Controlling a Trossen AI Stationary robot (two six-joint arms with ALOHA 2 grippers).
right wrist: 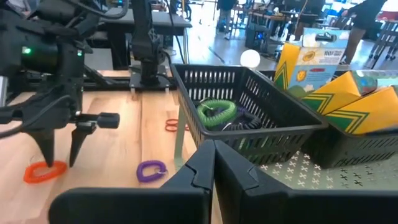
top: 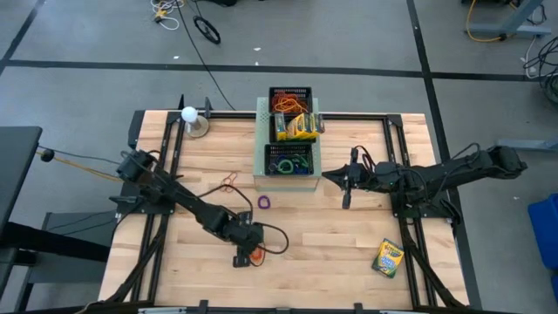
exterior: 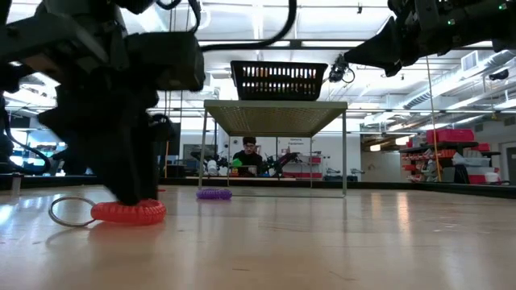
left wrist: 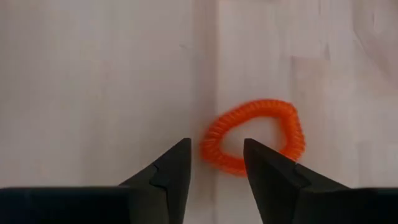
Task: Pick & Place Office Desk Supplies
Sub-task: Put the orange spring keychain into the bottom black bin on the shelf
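From above, the left gripper is low over the near part of the wooden table, directly at an orange coil band; a purple coil band lies apart from it, nearer the pale-green perforated box, which carries three black mesh trays; the far tray holds orange cords, the middle one crayon boxes, the near one a green coil. One more crayon box lies alone near the right edge; the right gripper waits in the air beside the perforated box.

In the low view the left gripper stands on the table with the orange band at its tips; a metal ring is joined to the band; the purple band lies further back; a person sits at a desk far behind.

The left wrist view shows the two fingers spread, and one side of the orange band lies in the gap between them; nothing is pinched.

The right wrist view shows its own fingers pressed together on nothing, with the near tray in front.

I judge the step is the picking of the orange band; the next move needs the fingers to close on the coil's side, then lift it to a tray.

The surface is pale wood planks; the room is a large workshop with a grey floor and cables.
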